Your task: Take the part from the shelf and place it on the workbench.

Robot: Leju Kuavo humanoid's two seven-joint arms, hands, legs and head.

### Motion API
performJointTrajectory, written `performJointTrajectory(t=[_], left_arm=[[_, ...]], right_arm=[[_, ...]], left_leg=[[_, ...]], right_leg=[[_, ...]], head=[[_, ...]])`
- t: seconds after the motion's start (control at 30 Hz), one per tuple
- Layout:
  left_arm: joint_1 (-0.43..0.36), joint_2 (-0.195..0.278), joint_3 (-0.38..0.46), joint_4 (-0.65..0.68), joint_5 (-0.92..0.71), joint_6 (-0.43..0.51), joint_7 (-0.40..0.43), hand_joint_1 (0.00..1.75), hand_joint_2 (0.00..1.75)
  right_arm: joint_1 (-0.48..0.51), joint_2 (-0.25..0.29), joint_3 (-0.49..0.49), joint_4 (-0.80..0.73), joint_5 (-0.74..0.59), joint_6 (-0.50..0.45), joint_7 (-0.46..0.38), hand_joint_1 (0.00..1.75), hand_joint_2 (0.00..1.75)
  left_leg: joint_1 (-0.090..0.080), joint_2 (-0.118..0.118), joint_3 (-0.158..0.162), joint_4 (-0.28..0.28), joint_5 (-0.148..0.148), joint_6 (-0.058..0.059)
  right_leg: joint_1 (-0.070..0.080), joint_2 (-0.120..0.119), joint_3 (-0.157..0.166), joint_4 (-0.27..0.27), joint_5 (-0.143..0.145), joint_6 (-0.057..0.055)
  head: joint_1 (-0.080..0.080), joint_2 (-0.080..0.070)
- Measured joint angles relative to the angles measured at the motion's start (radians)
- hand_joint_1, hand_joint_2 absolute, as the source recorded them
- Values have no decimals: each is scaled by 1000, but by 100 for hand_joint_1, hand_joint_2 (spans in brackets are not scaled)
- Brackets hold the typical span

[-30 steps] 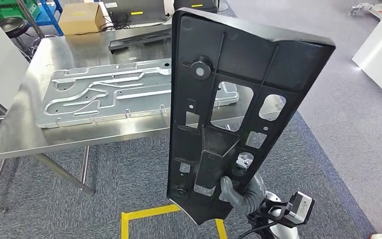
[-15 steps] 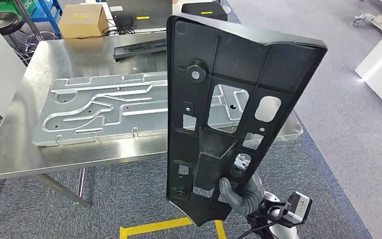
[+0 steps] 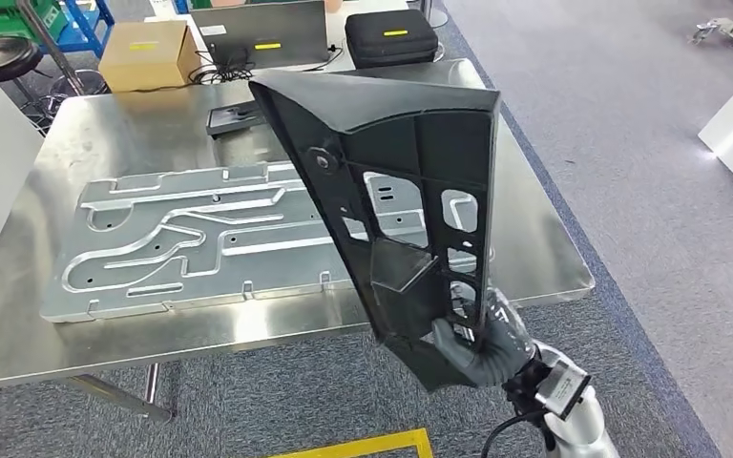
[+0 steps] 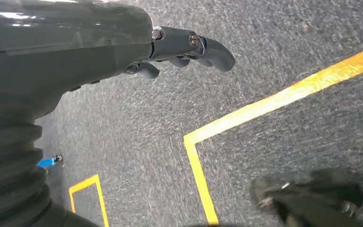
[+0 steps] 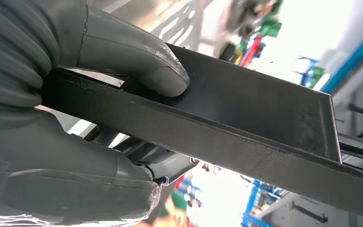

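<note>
One black ribbed part (image 3: 396,205), gripped at its lower end by your right robot hand (image 3: 477,345), thumb and fingers clamped across the edge; it is carried tilted above the table (image 3: 534,239), probably to clear the stamped metal panel (image 3: 200,239) before set-down. Your left robot hand (image 4: 184,49) hangs empty over the floor, fingers loosely apart.

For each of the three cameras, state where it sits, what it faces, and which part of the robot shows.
Head view: high on the body, looking down at the steel workbench; right hand grips the black part.
Left wrist view: behind the left hand, facing carpet and yellow floor tape.
Right wrist view: behind the right hand, close on the part's edge.
Shared: head and right wrist views both show that grip.
</note>
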Motion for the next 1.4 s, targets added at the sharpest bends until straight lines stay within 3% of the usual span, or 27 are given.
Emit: performJointTrajectory(t=[0.03,0.1,0.23,0.3,0.37,0.4,0.43,0.47,0.53,0.6,0.7,0.77,0.83,0.93,0.97,1.0,1.03,1.1,1.13,1.2,1.3,1.33,1.4], left_arm=[[1,0,1,0,0,-2,-1,0,175],[0,0,1,0,-1,-7,-3,0,175],[-1,0,2,0,-3,-13,-4,0,175],[-3,0,2,0,-6,-15,-2,0,175],[-6,0,2,0,-11,-15,2,0,175],[-6,0,2,0,-14,-15,3,0,175],[-6,0,2,0,-17,-15,4,0,175],[-6,0,1,0,-21,-15,5,0,175],[-7,0,0,0,-30,-15,5,0,175],[-8,0,-1,0,-35,-15,5,0,175],[-8,-3,-1,1,-37,-15,5,0,175],[-8,-5,-4,2,-48,-16,11,0,175],[-9,-5,-9,2,-64,-16,17,0,175],[-11,-4,-24,1,-82,-16,10,0,175],[-12,-4,-29,1,-87,-17,6,0,175],[-13,-4,-34,1,-91,-17,4,0,175],[-14,-4,-38,1,-95,-17,2,0,175],[-17,-2,-47,1,-97,-17,2,0,175],[-20,-2,-50,1,-96,-17,1,0,175],[-27,-2,-52,1,-94,-15,-1,0,175],[-32,-2,-53,1,-92,-12,-4,0,175],[-32,-2,-53,1,-90,-10,-5,0,175],[-31,-2,-53,1,-86,-6,-6,0,175]], right_arm=[[-22,-27,-12,-7,-5,-1,11,175,175],[-72,-88,-42,-12,-31,3,34,175,175],[-161,-205,-105,-8,-99,22,60,175,175],[-212,-269,-122,-1,-134,22,75,175,175],[-276,-334,-131,19,-167,24,107,175,175],[-310,-364,-133,32,-180,25,128,175,175],[-344,-393,-133,46,-190,24,150,175,175],[-380,-420,-131,61,-192,21,172,175,175],[-451,-470,-127,84,-169,-2,206,175,175],[-487,-493,-125,94,-143,-23,218,175,175],[-506,-509,-124,97,-113,-48,221,175,175],[-544,-572,-116,104,97,-173,229,175,175],[-570,-632,-102,114,361,-314,237,175,175],[-567,-637,-63,163,579,-430,248,175,175],[-564,-632,-44,189,655,-471,256,175,175],[-561,-623,-21,221,728,-511,266,175,175],[-559,-611,4,256,794,-547,275,175,175],[-560,-580,54,328,889,-603,287,175,175],[-565,-561,80,367,923,-625,292,175,175],[-579,-524,129,443,970,-658,298,175,175],[-588,-481,184,529,1000,-684,307,175,175],[-593,-466,199,556,1011,-691,312,175,175],[-602,-424,233,618,1041,-710,328,175,175]], left_leg=[[1,1,12,-61,44,-1],[-2,3,23,-132,87,11],[-8,0,30,-145,91,49],[-8,0,37,-151,89,61],[-13,0,41,-151,83,70],[-16,0,44,-151,80,74],[-20,-1,48,-151,76,77],[-24,-3,54,-151,72,78],[-30,-6,68,-151,64,80],[-33,-8,75,-151,60,81],[-35,-9,73,-151,58,80],[-34,-12,71,-150,53,71],[-33,-13,56,-118,29,56],[-23,-9,-35,56,-45,40],[-18,-8,-67,107,-55,34],[-14,-6,-83,123,-45,29],[-10,-4,-80,99,-17,24],[-4,0,-26,-32,61,15],[-3,0,1,-93,85,16],[-5,-2,24,-146,97,26],[-6,-7,26,-154,101,49],[-4,-7,27,-157,103,55],[-4,-6,30,-162,104,62]], right_leg=[[-2,1,8,2,-8,6],[-1,2,10,6,-18,21],[-4,-2,10,14,-36,49],[-5,-5,-32,98,-79,55],[-3,-6,-115,237,-128,57],[-2,-6,-150,285,-133,57],[-2,-6,-166,295,-117,54],[1,-6,-161,264,-81,49],[8,-6,-114,135,12,33],[14,-6,-83,57,57,22],[17,-6,-76,41,54,16],[17,-9,-64,16,45,10],[12,-13,-47,-13,44,5],[6,-14,-35,-22,41,1],[5,-14,-33,-22,39,2],[2,-13,-31,-21,37,5],[-1,-12,-28,-20,34,8],[-7,-10,-21,-14,25,20],[-8,-8,-20,-9,21,26],[-6,-5,-22,-5,17,38],[-8,-7,-22,-5,14,53],[-9,-8,-30,15,0,56],[-10,-9,-81,120,-52,59]], head=[[0,0],[0,0],[0,0],[0,0],[0,0],[0,0],[0,0],[0,0],[0,0],[0,0],[0,0],[0,0],[0,0],[0,0],[0,0],[0,0],[0,0],[0,0],[0,0],[0,0],[0,0],[0,0],[0,0]])
